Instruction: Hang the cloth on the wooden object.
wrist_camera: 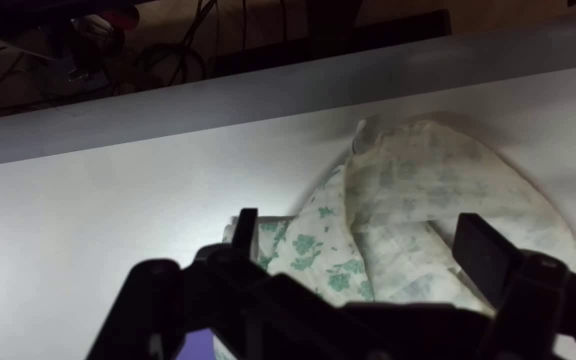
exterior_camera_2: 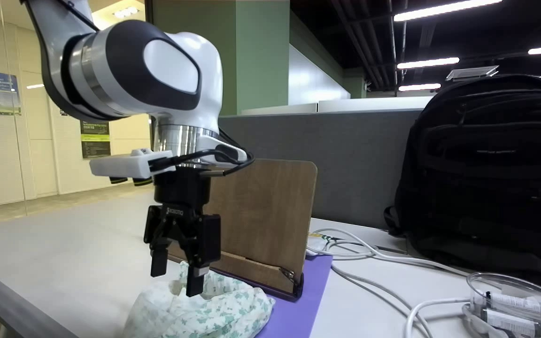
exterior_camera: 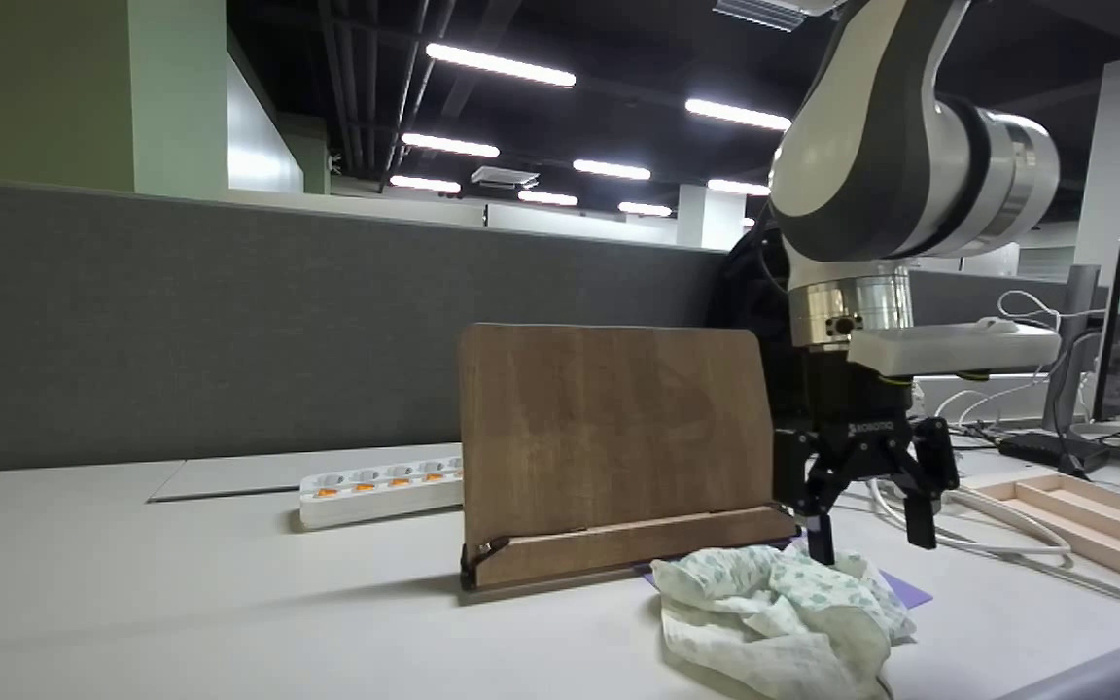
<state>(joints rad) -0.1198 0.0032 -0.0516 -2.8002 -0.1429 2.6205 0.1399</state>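
Black two-fingered gripper point(exterior_camera: 871, 546) is gaping above the crumpled, whitish, green-patterned cloth point(exterior_camera: 784, 617), lower right in an exterior view, presumably for lifting it onto the brown rectangular wooden board point(exterior_camera: 618, 428) behind.

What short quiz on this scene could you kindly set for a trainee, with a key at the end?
1. Multiple choice: what colour is the sheet that the cloth partly covers? (a) red; (b) purple; (c) orange.
2. True or false: the claw stands open.
3. Fill in: the crumpled cloth has yet to be hung on the brown (blank).

Key: 1. b; 2. true; 3. wooden stand.
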